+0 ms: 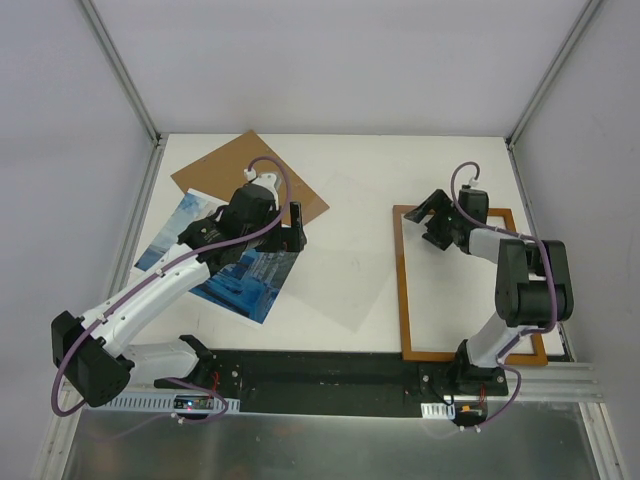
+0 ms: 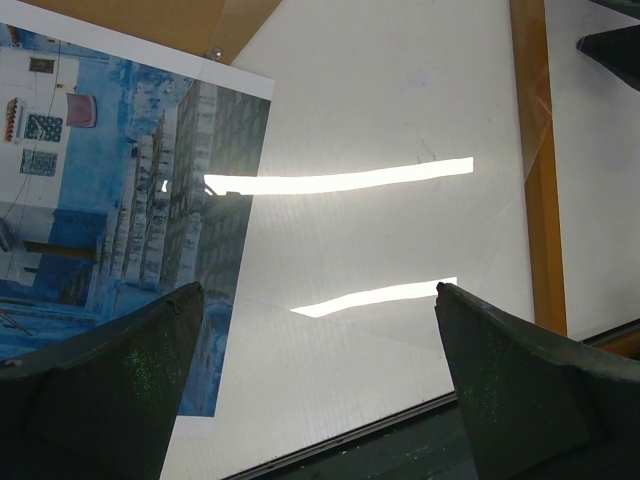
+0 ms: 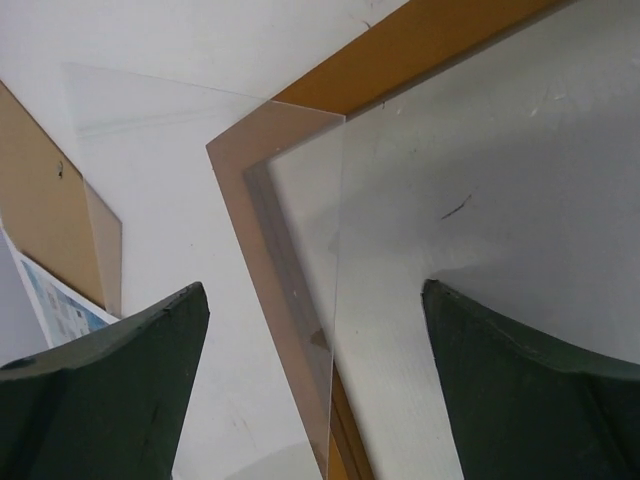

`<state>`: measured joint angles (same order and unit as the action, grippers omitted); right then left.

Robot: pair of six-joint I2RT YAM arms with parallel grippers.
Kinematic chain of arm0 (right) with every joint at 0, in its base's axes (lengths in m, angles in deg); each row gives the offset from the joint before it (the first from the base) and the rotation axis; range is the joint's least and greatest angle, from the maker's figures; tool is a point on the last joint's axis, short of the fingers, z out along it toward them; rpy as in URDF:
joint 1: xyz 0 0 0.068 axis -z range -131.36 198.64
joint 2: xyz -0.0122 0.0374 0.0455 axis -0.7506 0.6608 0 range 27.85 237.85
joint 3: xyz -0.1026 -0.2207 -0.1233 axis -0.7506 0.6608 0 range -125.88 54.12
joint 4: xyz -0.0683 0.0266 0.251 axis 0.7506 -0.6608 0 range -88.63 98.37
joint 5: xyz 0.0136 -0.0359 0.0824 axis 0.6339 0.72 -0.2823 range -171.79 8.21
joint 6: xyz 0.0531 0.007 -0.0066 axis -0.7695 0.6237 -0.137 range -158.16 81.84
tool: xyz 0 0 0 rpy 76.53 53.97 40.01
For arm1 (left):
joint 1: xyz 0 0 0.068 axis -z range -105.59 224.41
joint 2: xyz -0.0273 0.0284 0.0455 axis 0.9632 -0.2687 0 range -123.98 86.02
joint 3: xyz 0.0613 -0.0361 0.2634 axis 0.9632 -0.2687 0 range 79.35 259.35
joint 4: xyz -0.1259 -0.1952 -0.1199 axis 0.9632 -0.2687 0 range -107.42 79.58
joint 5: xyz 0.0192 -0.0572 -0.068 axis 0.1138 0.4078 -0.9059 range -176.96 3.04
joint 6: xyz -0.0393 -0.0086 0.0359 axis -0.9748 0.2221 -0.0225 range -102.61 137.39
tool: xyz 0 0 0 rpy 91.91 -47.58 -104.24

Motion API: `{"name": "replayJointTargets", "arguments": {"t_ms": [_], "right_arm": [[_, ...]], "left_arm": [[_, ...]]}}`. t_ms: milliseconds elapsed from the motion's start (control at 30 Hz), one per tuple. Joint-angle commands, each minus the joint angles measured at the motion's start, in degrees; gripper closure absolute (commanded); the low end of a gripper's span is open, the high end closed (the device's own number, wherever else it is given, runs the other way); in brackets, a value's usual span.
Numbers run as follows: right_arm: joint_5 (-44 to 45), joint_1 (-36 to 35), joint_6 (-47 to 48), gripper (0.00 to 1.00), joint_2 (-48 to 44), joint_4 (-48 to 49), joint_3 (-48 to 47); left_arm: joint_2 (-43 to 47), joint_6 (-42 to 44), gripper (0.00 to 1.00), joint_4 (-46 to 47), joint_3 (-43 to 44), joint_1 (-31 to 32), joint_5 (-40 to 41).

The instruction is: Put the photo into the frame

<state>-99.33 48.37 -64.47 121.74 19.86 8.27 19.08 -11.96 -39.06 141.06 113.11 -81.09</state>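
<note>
Photo (image 1: 240, 275) blue w/ white bldg; frame (image 1: 404, 290) orange-brown; board (image 1: 215, 172) plain brown.

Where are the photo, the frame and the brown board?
photo (image 1: 245, 285): top external view, on its near right blue part, beside the left arm.
frame (image 1: 403, 290): top external view, on its left wooden bar.
brown board (image 1: 215, 170): top external view, on its bare far part.

Photo (image 1: 225, 262) left, partly on board (image 1: 250, 175) behind it — frame (image 1: 470, 285) right — loose pane (image 1: 345, 255) between
</note>
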Motion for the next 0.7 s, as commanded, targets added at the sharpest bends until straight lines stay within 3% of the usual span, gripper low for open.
{"name": "replayJointTargets", "arguments": {"t_ms": [0, 433, 567, 667], "right_arm": [[-4.43, 0.01, -2.96, 0.11, 4.54, 10.04, 0.32], [-5.66, -2.01, -7.0, 0.34, 11.58, 17.6, 0.14], [-5.49, -2.01, -6.83, 0.52, 10.44, 17.69, 0.14], [-5.4, -2.01, -6.57, 0.75, 8.07, 17.08, 0.32]], "left_arm": [[1.11, 0.52, 0.01, -0.71, 0.51, 0.59, -0.95], [-0.21, 0.16, 0.01, -1.06, 1.13, 0.59, -0.24], [-1.0, -0.19, 0.01, -1.24, 1.83, 0.5, 0.2], [-1.79, -0.54, 0.01, -1.33, 2.88, 0.5, 0.2]]}}
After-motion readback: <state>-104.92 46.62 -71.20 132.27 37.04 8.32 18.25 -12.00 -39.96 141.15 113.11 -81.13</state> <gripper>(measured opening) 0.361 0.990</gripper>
